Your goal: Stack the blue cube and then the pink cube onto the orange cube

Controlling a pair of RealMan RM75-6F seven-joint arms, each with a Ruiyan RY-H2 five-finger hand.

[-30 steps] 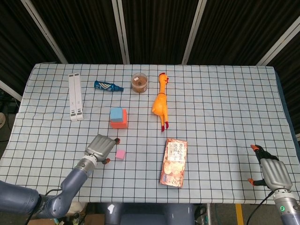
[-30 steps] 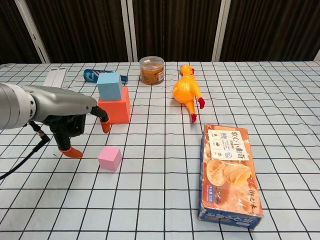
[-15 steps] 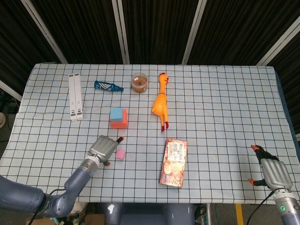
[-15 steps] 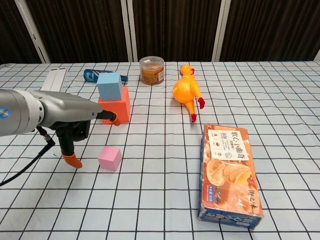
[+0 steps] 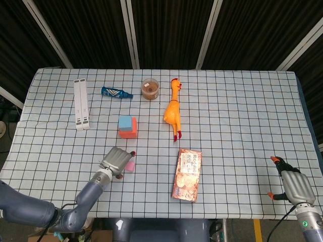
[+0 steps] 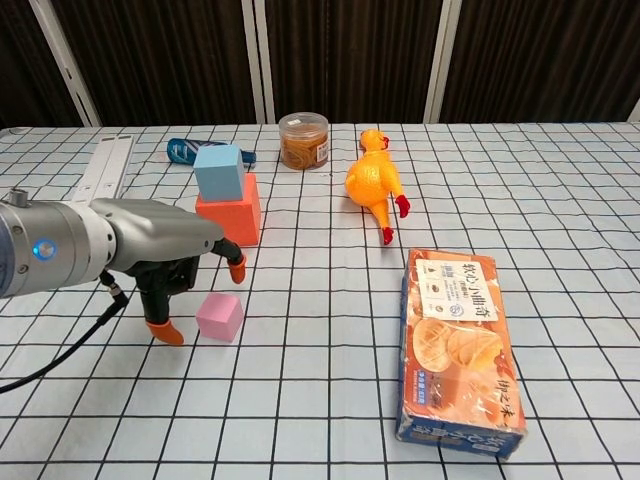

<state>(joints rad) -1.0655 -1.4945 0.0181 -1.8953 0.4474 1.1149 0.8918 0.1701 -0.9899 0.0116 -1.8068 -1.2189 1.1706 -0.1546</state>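
Reaching for the pink cube (image 6: 220, 316), the left robot hand (image 6: 185, 270) hangs just beside it with fingers apart and nothing held — one orange fingertip is down near the desk (image 6: 560, 200) on the cube's left, another is above and behind it. The blue cube (image 6: 220, 171) already sits on the orange cube (image 6: 230, 214), a little toward its left side, so only the pink one is left to stack. The first risk, as I judge it, is that the fingers close unevenly and push the small cube along the cloth instead of clamping it; it is light and would slide or turn easily. The second is a grasp too shallow, so the cube slips out during the lift. The third is at the stack: it stands close behind the robot hand, and a careless move of the arm could knock the blue cube off. The right robot hand (image 5: 291, 184) rests well apart at the desk's edge, fingers apart, holding nothing.
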